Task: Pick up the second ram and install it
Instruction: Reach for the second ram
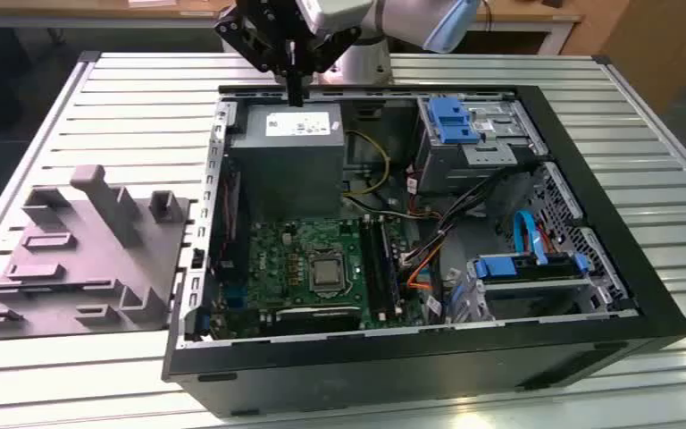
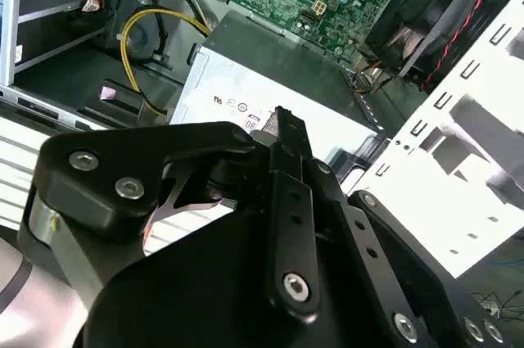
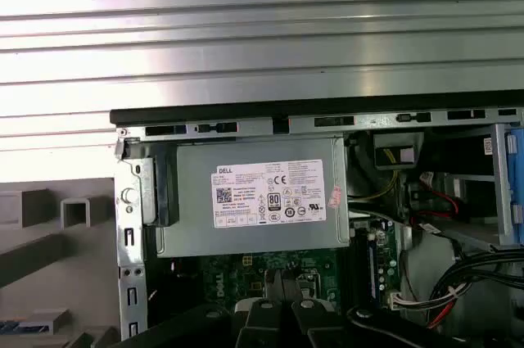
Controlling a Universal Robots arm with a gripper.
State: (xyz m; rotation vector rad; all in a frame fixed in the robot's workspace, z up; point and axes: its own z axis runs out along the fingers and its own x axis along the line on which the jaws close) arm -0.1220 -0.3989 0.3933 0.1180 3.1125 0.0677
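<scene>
gripper point(image 1: 299, 89) hangs above the psu point(image 1: 283, 161), closed tight, holding nothing. one ram point(image 3: 20, 327), seen as a blue sliver, lies on the grey fixture point(image 1: 93, 268) beside the case point(image 1: 439, 366), well apart.

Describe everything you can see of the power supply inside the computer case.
The power supply is a grey metal box with a white printed label on its upward face. It lies flat in a far corner of the open case, toward the exterior view's left, bordering the green motherboard. Beside it run yellow wires. The gripper hangs above its far end.
</scene>
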